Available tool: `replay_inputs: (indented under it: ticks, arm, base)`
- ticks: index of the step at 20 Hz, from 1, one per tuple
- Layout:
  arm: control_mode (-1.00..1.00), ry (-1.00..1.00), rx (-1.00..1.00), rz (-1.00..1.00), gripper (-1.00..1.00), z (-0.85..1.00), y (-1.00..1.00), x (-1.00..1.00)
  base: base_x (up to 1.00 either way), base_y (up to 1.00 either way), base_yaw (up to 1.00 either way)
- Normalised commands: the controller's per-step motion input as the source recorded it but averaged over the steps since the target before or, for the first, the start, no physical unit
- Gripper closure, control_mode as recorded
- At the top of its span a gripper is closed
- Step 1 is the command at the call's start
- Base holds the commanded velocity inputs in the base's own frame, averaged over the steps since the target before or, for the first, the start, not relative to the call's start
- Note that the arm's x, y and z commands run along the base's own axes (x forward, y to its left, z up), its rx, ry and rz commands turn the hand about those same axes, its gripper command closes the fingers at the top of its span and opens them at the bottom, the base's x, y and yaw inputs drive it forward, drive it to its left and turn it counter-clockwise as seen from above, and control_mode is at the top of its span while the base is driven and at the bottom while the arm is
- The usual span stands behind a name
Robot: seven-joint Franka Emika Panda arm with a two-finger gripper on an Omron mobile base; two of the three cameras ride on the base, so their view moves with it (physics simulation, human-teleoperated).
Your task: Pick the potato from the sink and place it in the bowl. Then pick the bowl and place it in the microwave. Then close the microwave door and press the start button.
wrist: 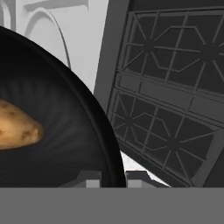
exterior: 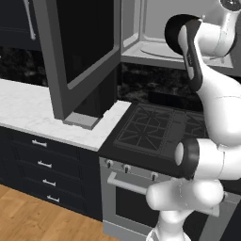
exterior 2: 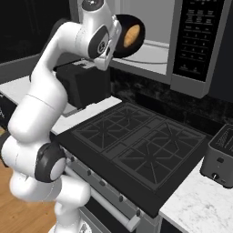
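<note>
We hold jaws of gripper [wrist: 113, 177] pinched on rim of glossy black round bowl [wrist: 65, 131], gripping edge with bowl tipped steeply on its side; small oval orange-tan potato [wrist: 17, 129] rides inside it; bowl raised at mouth of grey built-in microwave [exterior 2: 150, 27], above black stove grates [exterior 2: 136, 141], grey-framed glass door [exterior: 80, 52] swung open for entry.

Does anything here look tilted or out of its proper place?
Yes. The bowl, held at the microwave opening, is tipped steeply on its side, yet the potato stays inside it.
</note>
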Motion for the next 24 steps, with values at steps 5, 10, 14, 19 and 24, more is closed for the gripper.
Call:
replay_inputs:
  ticks: [5, 10, 14, 19, 24]
  arm:
    - [-1.0, 0.14, 0.0, 0.01, 1.0, -0.03, -0.13, 0.4]
    - [-1.0, 0.06, 0.0, 0.01, 1.0, -0.18, -0.17, 0.51]
    - [-1.0, 0.0, 0.0, 0.03, 1.0, -0.18, -0.29, 0.55]
    - [-1.0, 0.01, 0.0, 0.04, 1.0, -0.18, -0.28, 0.62]
    - [-1.0, 0.01, 0.0, 0.03, 1.0, -0.13, -0.21, 0.58]
  base:
    - [0.0, 0.0, 0.0]
    - [0.0, 0.0, 0.0]
    - [0.0, 0.0, 0.0]
    - [0.0, 0.0, 0.0]
    - [0.0, 0.0, 0.0]
